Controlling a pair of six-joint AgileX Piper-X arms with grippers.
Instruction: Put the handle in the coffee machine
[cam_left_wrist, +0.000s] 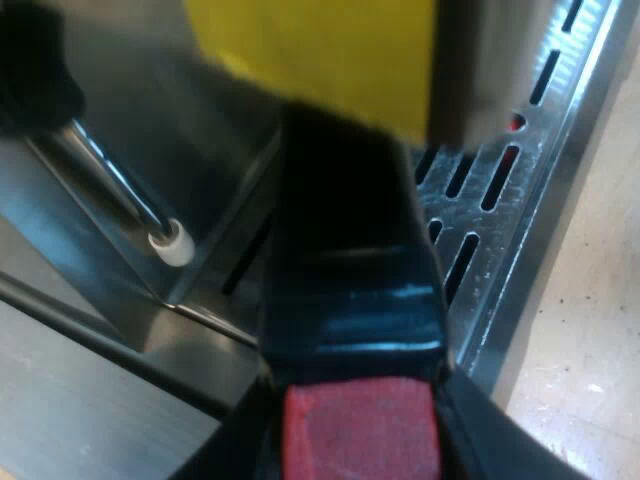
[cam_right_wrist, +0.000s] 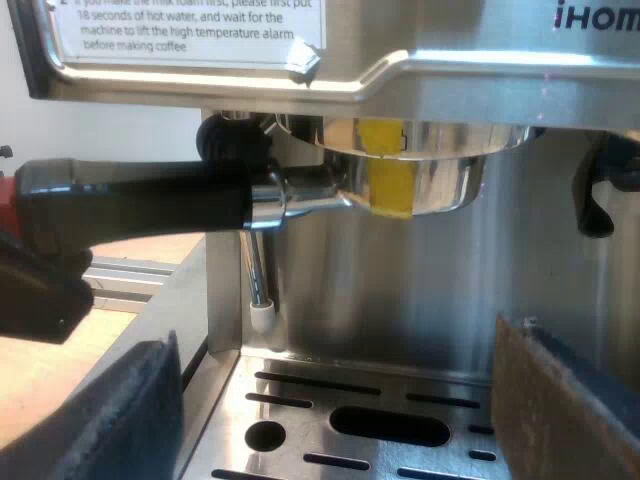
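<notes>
The handle (cam_left_wrist: 350, 300) is gripped by my left hand (cam_left_wrist: 360, 445). Its black fingers (cam_left_wrist: 500, 440) press on both sides of the red end (cam_left_wrist: 360, 425). From that hand the handle runs flat and straight to the metal cup (cam_right_wrist: 420, 180), which has a strip of yellow tape (cam_right_wrist: 385, 175) on it. The cup sits up against the round ring under the coffee machine (cam_right_wrist: 450, 80). So the long way of the handle lies level, along the front of the machine and not pointing out from it.

I think the cup is up in its place but not yet turned tight. The next move would then be a sideways swing of the red end, with the cup as the middle of the turn. My right hand (cam_right_wrist: 340, 420) is open and holds nothing. It hangs low by the drip tray (cam_right_wrist: 400, 395), well apart from the handle, so the left hand is nearer. A thin steam pipe with a white tip (cam_right_wrist: 262, 318) hangs near the handle and could get bumped.
</notes>
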